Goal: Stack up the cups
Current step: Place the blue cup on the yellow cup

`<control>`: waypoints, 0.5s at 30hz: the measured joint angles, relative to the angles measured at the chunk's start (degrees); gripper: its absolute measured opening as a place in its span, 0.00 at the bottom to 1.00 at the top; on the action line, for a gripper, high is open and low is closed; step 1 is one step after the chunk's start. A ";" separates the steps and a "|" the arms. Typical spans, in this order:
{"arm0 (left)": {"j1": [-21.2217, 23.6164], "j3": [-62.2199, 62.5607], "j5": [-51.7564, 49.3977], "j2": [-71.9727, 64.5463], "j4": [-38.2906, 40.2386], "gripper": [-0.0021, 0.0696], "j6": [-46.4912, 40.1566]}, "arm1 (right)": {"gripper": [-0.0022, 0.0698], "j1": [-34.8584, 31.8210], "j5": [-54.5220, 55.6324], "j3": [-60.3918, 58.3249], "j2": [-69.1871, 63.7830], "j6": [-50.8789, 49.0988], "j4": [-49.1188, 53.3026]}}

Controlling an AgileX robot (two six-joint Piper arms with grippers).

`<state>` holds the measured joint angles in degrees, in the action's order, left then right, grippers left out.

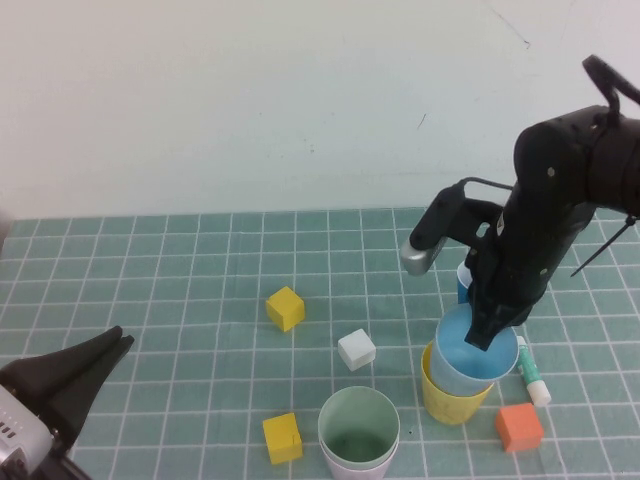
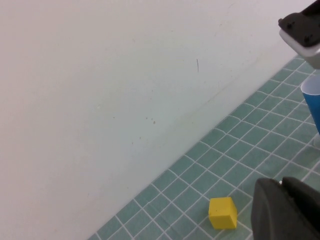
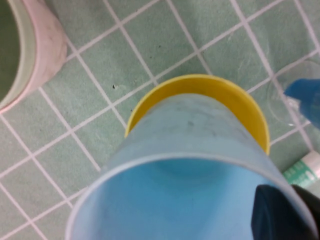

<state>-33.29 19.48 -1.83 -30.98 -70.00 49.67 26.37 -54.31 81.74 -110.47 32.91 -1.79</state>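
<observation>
The right hand (image 1: 487, 335) is pinched shut on the rim of the light blue cup (image 1: 476, 343), one finger inside the wall and one outside. That cup sits tilted, its base already inside the mouth of the yellow cup (image 1: 452, 395) directly beneath, rim leaning toward the far side. The move ahead turns on this: the blue cup's axis is off the yellow cup's upright axis, so it likely needs straightening before it drops home. Just beside the pair lie a marker (image 1: 533, 373) and an orange block (image 1: 519, 427); the dark blue cup (image 1: 464, 283) stands behind. The pale green cup (image 1: 358, 427) nests in the pink cup (image 1: 372, 467) nearer the robot, with open tabletop (image 1: 180, 300) between. The left hand (image 1: 85, 370) is closed and empty, parked well apart at the near left corner.
</observation>
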 joint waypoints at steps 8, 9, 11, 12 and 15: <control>0.00 0.00 -0.11 0.00 0.00 0.03 0.00 | 0.23 0.00 0.47 0.12 -1.89 -3.33 0.11; 0.00 0.00 -0.11 0.00 0.00 0.03 0.00 | 0.29 0.00 0.47 0.38 -1.89 -3.83 0.21; 0.00 0.00 -0.11 0.00 0.00 0.03 0.00 | 0.38 0.00 0.20 1.40 -1.89 -4.69 0.21; 0.00 0.00 -0.11 0.00 0.00 0.03 0.00 | 0.42 0.00 -0.17 2.27 -1.89 -5.27 0.21; 0.00 0.00 -0.11 0.00 -0.09 0.03 0.18 | 0.47 0.00 -2.99 6.04 -1.89 -6.72 0.21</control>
<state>-33.29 19.48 -1.93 -30.98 -70.09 49.85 26.37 -57.30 87.79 -112.36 26.18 -1.58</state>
